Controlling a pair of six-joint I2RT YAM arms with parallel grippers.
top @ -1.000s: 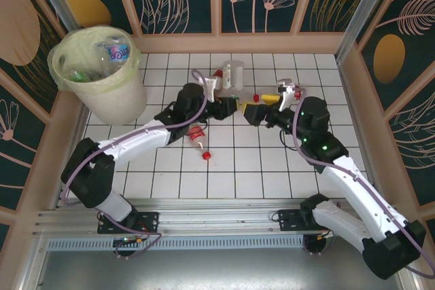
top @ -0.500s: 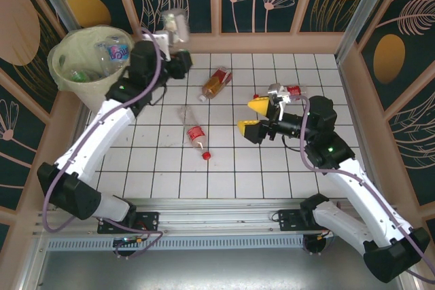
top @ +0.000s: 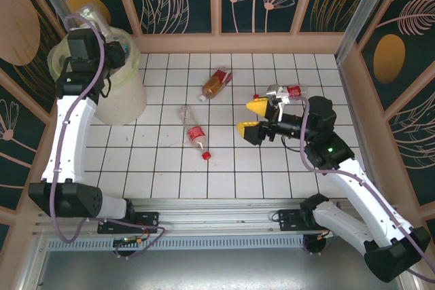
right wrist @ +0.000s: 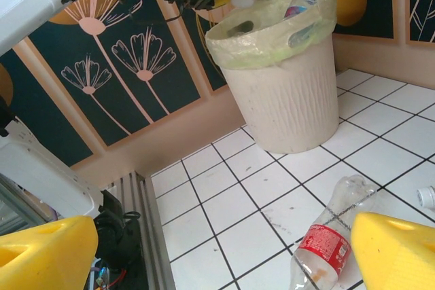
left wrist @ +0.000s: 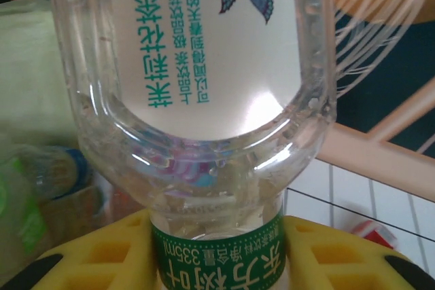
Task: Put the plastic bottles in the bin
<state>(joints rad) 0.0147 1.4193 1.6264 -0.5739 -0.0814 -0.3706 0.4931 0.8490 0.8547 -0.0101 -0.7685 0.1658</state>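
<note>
White square tiles cover the table [top: 272, 168], which is walled by dark teal panels painted with flowers. At the far left stands the bin [top: 126, 96], a pale ribbed bucket with a translucent liner. The right wrist view shows a bottle poking up inside the bin [right wrist: 302, 1], and the left wrist view shows more bottles with blue and green bands low in the liner [left wrist: 54, 174], so part of the job is done.

The left gripper [top: 87, 30] is raised over the bin's far side, right of its middle. It is clamped on the neck of a clear bottle with a green label [top: 91, 15], which has not yet been let go. In the left wrist view its yellow fingers [left wrist: 102, 256] press on either side of that green neck band.

Three bottles lie on the tiles:
- an amber bottle with a red label [top: 216, 84], far of centre;
- a crushed clear bottle with a red label [top: 194, 132], near the middle, with its red cap [top: 206, 155] still on;
- a small red-labelled bottle [top: 285, 91], to the right, just behind the right arm's wrist.

The right gripper [top: 253, 117] hovers right of centre with its jaws spread wide and nothing between them. In its own wrist view it faces the crushed bottle [right wrist: 326, 236].

I judge the task well along: one bottle is about to drop, and three are left to fetch.
</note>
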